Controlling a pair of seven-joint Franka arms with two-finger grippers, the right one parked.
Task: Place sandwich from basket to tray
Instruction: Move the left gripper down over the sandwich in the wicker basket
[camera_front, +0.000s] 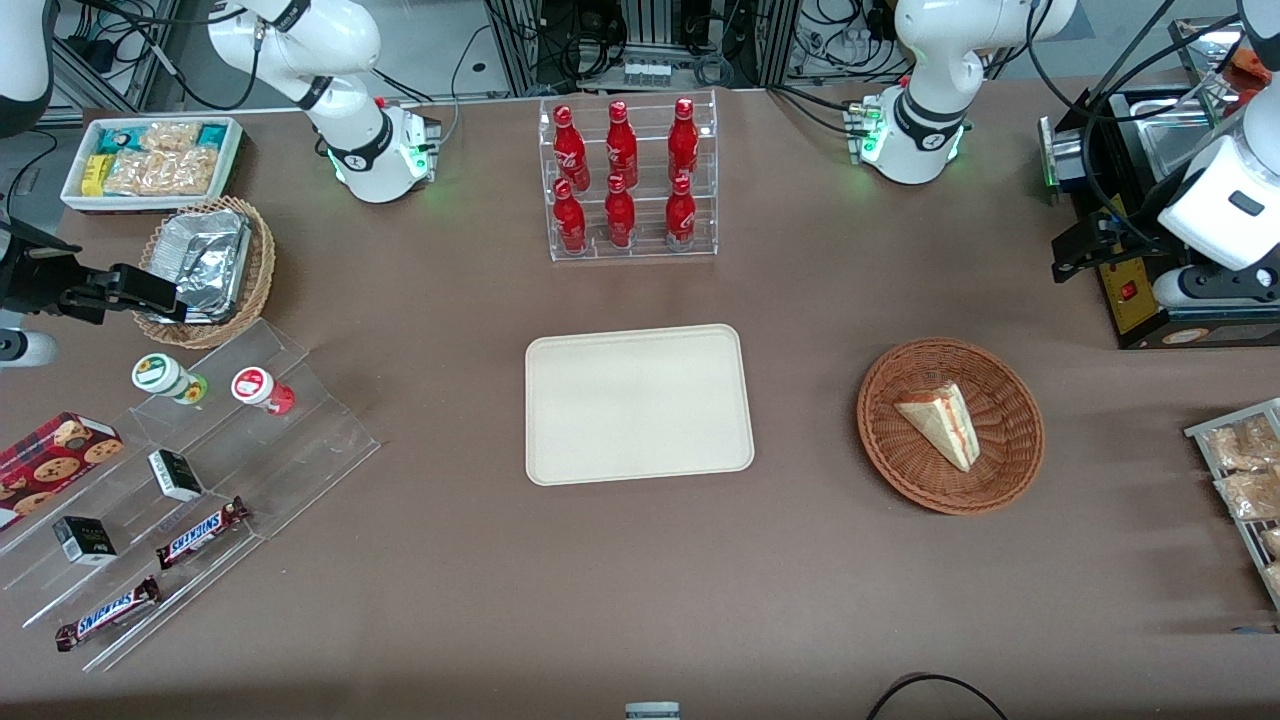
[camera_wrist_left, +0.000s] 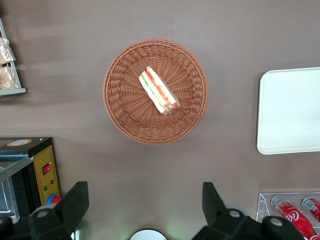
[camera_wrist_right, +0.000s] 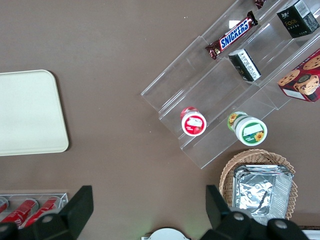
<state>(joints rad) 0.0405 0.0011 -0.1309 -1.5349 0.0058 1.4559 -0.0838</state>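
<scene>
Front view: my gripper hangs above the desk at the working arm's end, upper part of frame. It's touching nothing. Can't read the jaws' gap from here. The basket is round, shallow, reddish-brown woven wicker, and sits nearer the front camera than my gripper. The sandwich lies in it, a pale bread wedge with a red and green filling edge. The tray is mid-frame: flat cream rectangle, rounded corners, low rim. It's beside the basket toward the parked arm's end, not touching.

Left wrist view: gripper has jaws wide open and empty. The black fingers are well apart and clear of everything. The basket is straight ahead of the gap on the matte brown desk. The sandwich lies diagonally near the basket's middle, filling stripes up. Two tray corners show, apart from the basket.

Right wrist view: smooth tray end with rounded corner, flat on the desk.
</scene>
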